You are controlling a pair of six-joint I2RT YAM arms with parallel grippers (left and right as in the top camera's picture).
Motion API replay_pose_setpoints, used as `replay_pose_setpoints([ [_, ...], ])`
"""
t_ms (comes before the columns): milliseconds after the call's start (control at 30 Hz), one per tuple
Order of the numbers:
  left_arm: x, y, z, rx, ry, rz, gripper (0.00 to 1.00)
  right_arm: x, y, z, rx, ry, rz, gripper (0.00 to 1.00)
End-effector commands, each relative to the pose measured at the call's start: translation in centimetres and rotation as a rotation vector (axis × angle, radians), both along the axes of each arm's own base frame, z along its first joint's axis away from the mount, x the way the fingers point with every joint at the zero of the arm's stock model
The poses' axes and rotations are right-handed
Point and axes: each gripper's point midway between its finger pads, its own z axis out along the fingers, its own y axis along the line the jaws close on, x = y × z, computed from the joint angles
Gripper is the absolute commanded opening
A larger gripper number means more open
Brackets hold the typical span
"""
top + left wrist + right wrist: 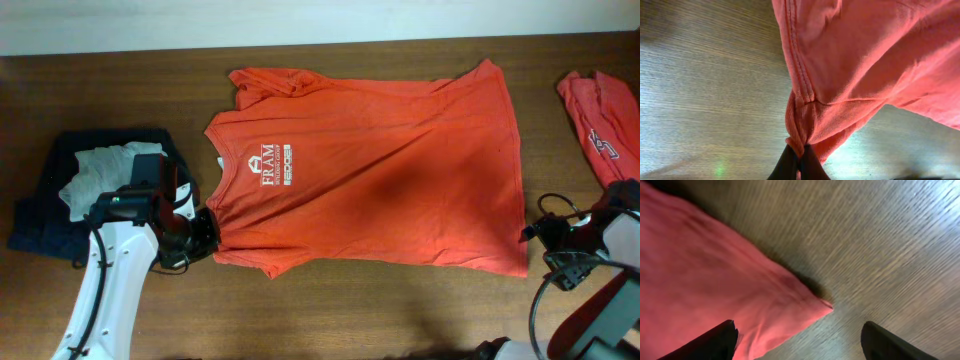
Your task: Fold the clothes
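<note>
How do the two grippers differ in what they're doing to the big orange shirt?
The left gripper is shut, pinching bunched fabric of the shirt; the right gripper is open, gripping nothing. The left gripper is at the collar end; the right gripper is at the hem corner. Both are at the shirt's edge nearest the robot.

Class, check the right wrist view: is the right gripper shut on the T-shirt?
No, the right gripper is open, its fingers wide apart either side of the T-shirt corner.
</note>
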Motion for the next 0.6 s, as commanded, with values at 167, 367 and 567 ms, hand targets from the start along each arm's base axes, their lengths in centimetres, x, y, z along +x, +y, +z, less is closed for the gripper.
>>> replay_pose_setpoints([
  [167, 0.6, 0.9, 0.5, 0.047, -0.035, -0.008, 0.01, -0.9, 0.8, -2.9, 0.018, 0.029, -0.017, 0.77],
  [367, 0.5, 0.9, 0.5, 0.047, -0.034, -0.008, 0.01, -1.8, 1.9, -5.3, 0.025, 0.017, -0.034, 0.64],
  [567, 0.5, 0.9, 0.5, 0.047, -0.034, -0.008, 0.01, -2.0, 2.5, -5.2, 0.047, 0.013, -0.03, 0.22],
])
